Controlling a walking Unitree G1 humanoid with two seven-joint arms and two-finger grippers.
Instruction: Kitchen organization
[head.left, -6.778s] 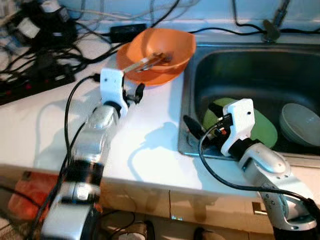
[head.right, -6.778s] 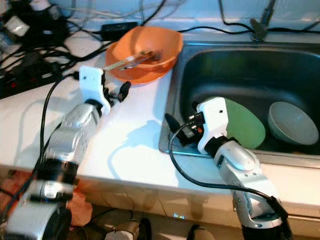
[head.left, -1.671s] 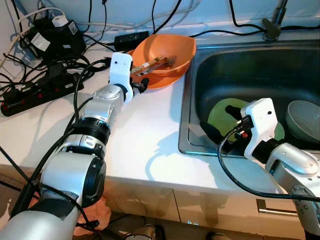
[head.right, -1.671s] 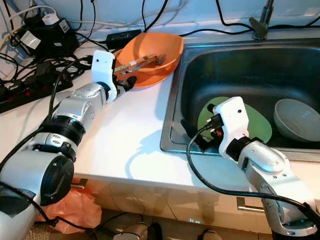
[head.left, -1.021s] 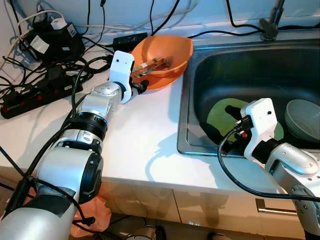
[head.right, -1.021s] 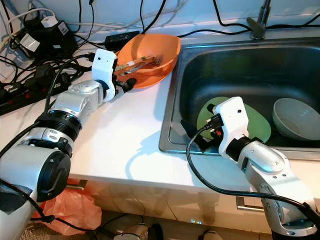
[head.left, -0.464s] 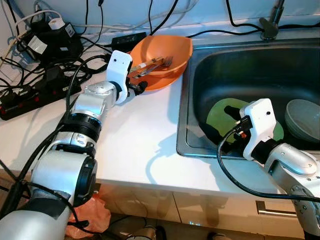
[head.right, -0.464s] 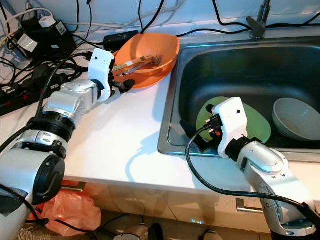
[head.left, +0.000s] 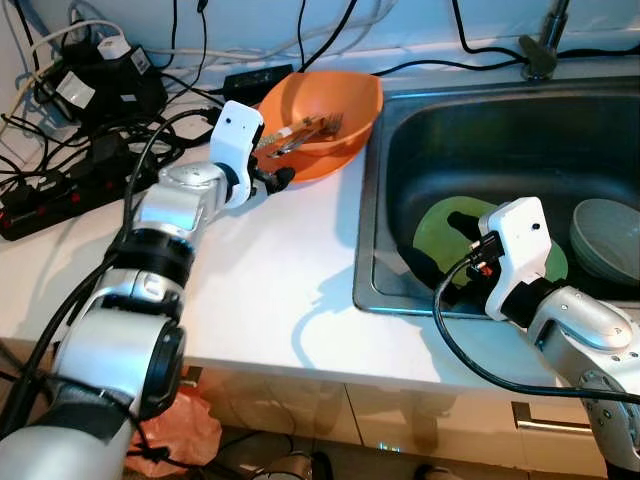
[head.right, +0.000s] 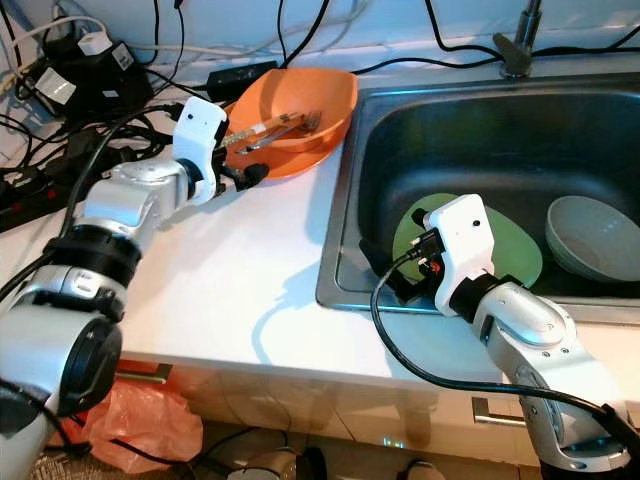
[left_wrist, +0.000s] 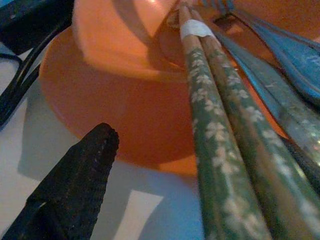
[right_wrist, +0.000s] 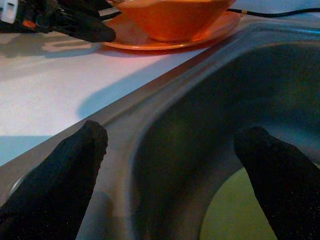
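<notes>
A home kitchen: a steel sink (head.left: 375, 250) sunk into a white counter (head.left: 270, 290), dishes in its basin, a tap (head.left: 545, 40) at the back edge.

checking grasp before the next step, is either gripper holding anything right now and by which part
Left gripper sits at the near ends of the chopsticks that lie in the orange bowl; whether it grips them cannot be told. Right gripper, open at the sink edge, holds nothing.
</notes>
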